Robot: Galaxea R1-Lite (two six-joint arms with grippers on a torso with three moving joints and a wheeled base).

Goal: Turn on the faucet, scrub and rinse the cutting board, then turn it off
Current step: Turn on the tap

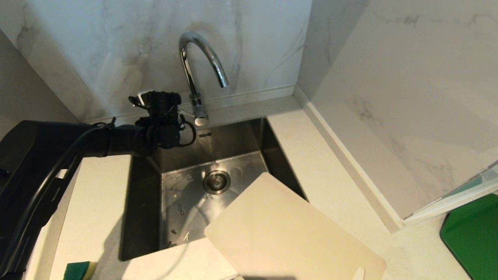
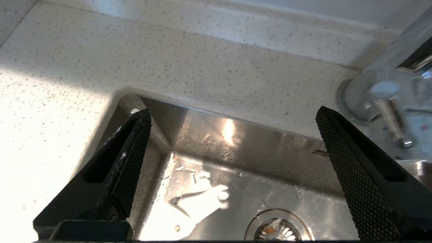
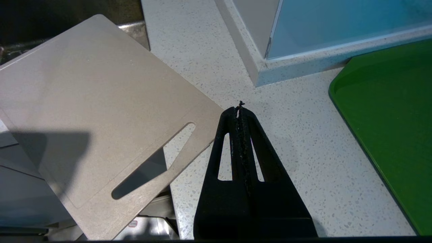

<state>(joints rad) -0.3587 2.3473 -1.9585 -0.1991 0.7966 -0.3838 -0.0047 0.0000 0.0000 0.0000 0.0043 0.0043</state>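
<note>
Reaching from the left, your left pincer (image 1: 177, 116) is hanging over the sink's (image 1: 148, 202) far-left corner, just left of the faucet (image 1: 196, 66); no water is running. The cutting board (image 1: 288, 233) is lying near and right, one corner overhanging the sink, and a sponge (image 1: 79, 270) is sitting on the table (image 1: 342, 186) near left.

Closer in, the fingers (image 2: 135, 152) are standing spread wide, empty, with the lever (image 2: 393, 118) just outside the one nearest the faucet. Slide toward it, keeping level, before pushing. The basin is holding only droplets around the drain (image 2: 276, 229).

The right pincer (image 3: 240, 111) is parked pressed together above the table, beside the board's slot (image 3: 153, 162).
</note>
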